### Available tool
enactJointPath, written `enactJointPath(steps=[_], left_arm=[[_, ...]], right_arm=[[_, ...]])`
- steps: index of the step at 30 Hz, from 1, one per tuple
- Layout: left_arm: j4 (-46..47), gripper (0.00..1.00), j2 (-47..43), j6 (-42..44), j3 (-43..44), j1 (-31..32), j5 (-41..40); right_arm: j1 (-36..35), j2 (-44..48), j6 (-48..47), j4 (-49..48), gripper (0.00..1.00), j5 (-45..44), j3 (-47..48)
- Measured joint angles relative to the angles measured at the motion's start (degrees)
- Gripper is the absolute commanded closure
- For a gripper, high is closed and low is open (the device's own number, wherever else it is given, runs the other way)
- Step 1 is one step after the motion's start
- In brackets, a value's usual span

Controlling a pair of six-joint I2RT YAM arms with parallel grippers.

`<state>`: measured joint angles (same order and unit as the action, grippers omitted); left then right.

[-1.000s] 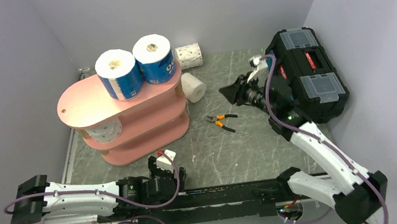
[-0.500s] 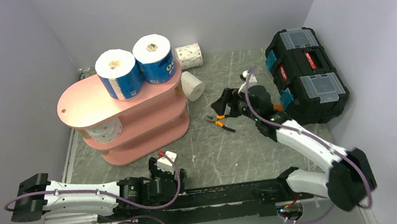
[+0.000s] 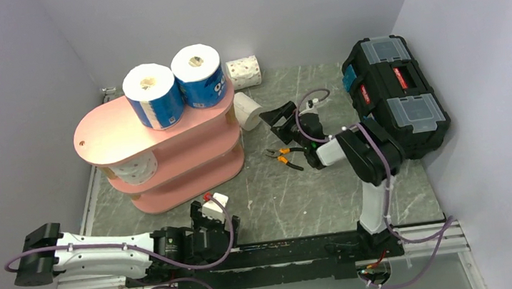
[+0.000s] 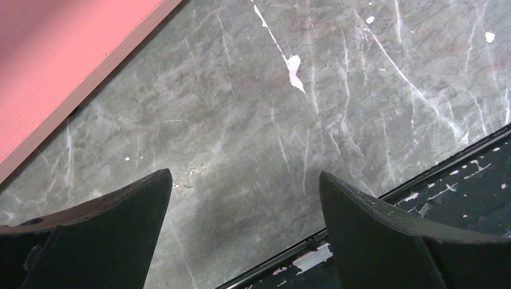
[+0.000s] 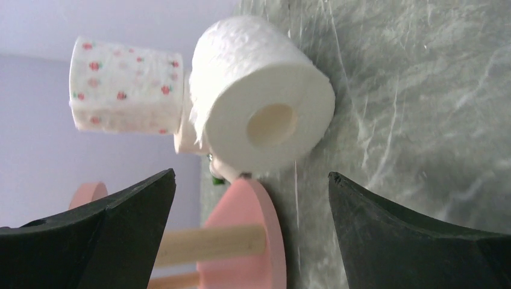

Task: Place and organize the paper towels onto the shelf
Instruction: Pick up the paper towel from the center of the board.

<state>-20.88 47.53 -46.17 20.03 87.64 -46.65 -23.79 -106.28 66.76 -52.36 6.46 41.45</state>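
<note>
Plain white roll on its side on the table, just beside the right end of the pink shelf. The right tool, spread wide and empty, faces it from a sharply folded arm; the left tool, also wide, hangs low.

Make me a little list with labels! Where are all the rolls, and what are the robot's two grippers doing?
Top of shelf: two blue-wrapped rolls, standing on end
Middle tier: one whitish roll
On table: plain white roll beside the shelf; speckled roll behind it
Right gripper: open, empty, facing the plain white roll
Left gripper: open, empty, above the table by the shelf
</note>
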Motion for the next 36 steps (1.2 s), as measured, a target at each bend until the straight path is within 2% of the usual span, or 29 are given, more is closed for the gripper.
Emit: enactJointPath(steps=[4, 8, 16, 27, 36], left_arm=[[-1.11, 0.01, 0.0, -0.15, 0.04, 0.0, -0.33], [-1.27, 0.01, 0.0, -0.24, 0.04, 0.02, -0.59], [-1.33, 0.01, 1.9, -0.61, 0.04, 0.07, -1.29], [-1.68, 0.01, 2.99, -1.07, 0.35, 0.09, -1.27], [-1.68, 0.01, 2.99, -1.22, 0.35, 0.11, -1.29]], right_arm=[[0.09, -9.81, 6.97, -7.76, 0.0, -0.11, 5.03], [0.04, -14.16, 10.16, -10.73, 0.0, 0.09, 10.38], [-0.04, -16.96, 12.9, -13.33, 0.01, 1.38, 17.16], [-0.39, -17.46, 13.84, -13.55, 0.0, 2.08, 15.08], [-0.94, -17.92, 12.35, -12.07, 0.01, 4.42, 16.94]])
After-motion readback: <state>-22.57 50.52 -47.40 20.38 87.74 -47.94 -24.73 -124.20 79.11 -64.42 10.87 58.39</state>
